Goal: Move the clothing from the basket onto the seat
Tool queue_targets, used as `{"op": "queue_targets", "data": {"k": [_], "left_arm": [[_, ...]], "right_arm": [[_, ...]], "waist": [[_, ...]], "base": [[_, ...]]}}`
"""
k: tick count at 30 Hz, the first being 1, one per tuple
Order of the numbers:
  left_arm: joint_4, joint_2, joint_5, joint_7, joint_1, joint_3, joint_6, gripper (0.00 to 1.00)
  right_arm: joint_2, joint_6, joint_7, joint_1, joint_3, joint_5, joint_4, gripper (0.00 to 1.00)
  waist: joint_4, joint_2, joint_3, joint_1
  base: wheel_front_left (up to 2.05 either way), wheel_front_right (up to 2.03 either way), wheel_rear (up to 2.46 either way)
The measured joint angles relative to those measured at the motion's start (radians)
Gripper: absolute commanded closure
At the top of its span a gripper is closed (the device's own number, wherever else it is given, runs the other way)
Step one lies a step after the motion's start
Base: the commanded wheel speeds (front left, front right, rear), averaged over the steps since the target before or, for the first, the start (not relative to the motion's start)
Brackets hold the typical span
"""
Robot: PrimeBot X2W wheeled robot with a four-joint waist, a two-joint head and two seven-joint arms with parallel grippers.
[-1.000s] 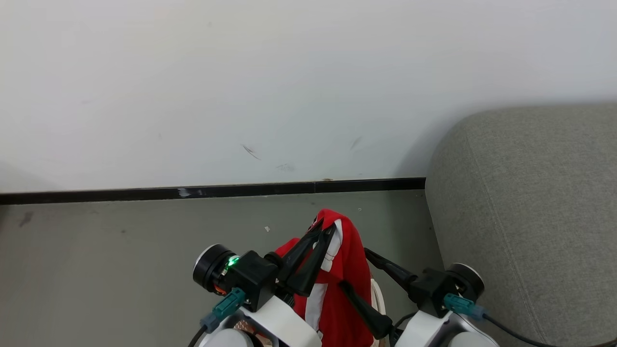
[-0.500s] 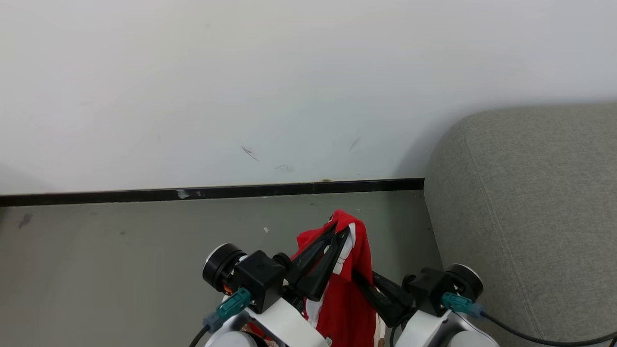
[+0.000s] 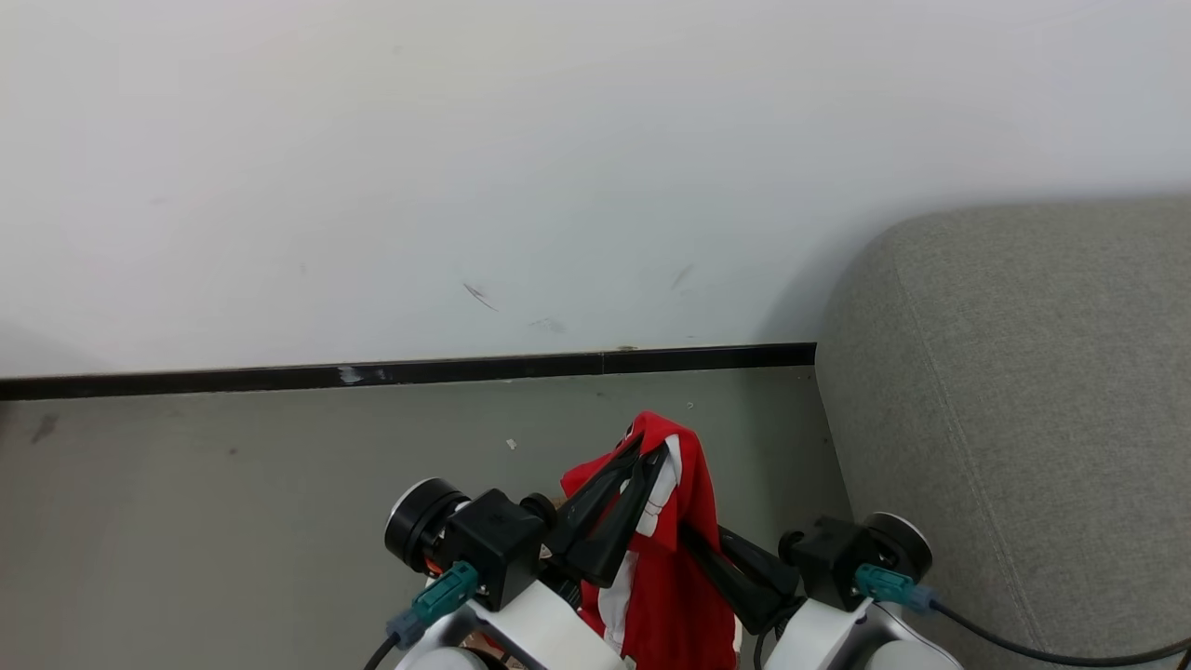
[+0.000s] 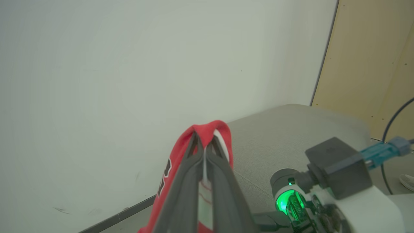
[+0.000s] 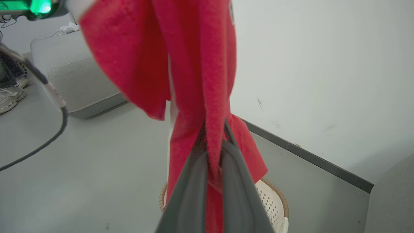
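The red clothing (image 3: 675,600) with white panels hangs in the air between my two grippers, above the floor. My left gripper (image 3: 649,448) is shut on its top fold, which bunches over the fingertips (image 4: 196,142). Lower down, my right gripper (image 3: 687,532) is shut on a hanging part of the clothing (image 5: 194,81). The cream basket (image 5: 271,199) with its brown rim stands on the floor right under the garment. The grey seat (image 3: 1023,391) fills the right side of the head view, apart from the clothing.
A white wall with a black baseboard (image 3: 409,372) runs behind the grey floor. A cable (image 5: 48,94) hangs from the left arm. A person's pale shoe (image 5: 9,97) rests on the floor beside the sofa. A tan panel (image 4: 372,64) stands behind the sofa.
A second ago my right gripper stood open beside the garment; it has since shut on the hanging fabric. The left gripper and the clothing shifted slightly right.
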Motion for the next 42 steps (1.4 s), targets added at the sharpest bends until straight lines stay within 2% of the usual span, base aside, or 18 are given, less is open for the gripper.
{"op": "queue_targets", "data": {"k": [18,22,23,26,28,29,42], "left_arm": [[-0.011,0.003,0.000,0.008,0.002,0.004,0.010,1.00],[-0.013,0.004,0.000,0.008,0.007,0.004,0.018,0.93],[-0.013,0.004,0.000,0.008,0.007,0.004,0.018,0.84],[-0.013,0.004,0.000,0.009,0.011,0.005,0.019,0.31],[-0.013,0.004,0.000,0.009,0.012,0.006,0.023,0.04],[-0.013,0.005,0.000,0.009,0.012,0.007,0.024,0.00],[-0.006,0.013,0.002,0.009,0.020,0.016,0.035,0.00]], "right_arm": [[-0.007,0.000,0.000,-0.011,0.010,0.010,0.001,1.00],[-0.007,0.000,0.000,-0.016,0.013,0.010,0.003,1.00],[-0.007,0.000,0.000,-0.016,0.013,0.010,0.003,1.00],[-0.008,0.000,0.000,-0.016,0.016,0.010,0.004,1.00],[-0.008,0.000,0.000,-0.016,0.016,0.010,0.004,1.00],[-0.008,0.000,0.000,-0.016,0.016,0.010,0.004,1.00],[-0.014,0.000,0.000,-0.016,0.014,0.020,0.005,1.00]], "waist": [[-0.001,0.0000,0.003,0.0000],[-0.002,0.0000,0.004,0.0000],[-0.002,0.0000,0.004,0.0000],[-0.003,0.0000,0.005,0.0000],[-0.003,0.0000,0.006,0.0000],[-0.004,0.0000,0.007,0.0000],[-0.010,0.0000,0.011,0.0000]], "base": [[0.00,0.00,0.00],[0.00,0.00,0.00],[0.00,0.00,0.00],[0.00,0.00,0.00],[0.00,0.00,0.00],[0.00,0.00,0.00],[0.00,0.00,0.00]]}}
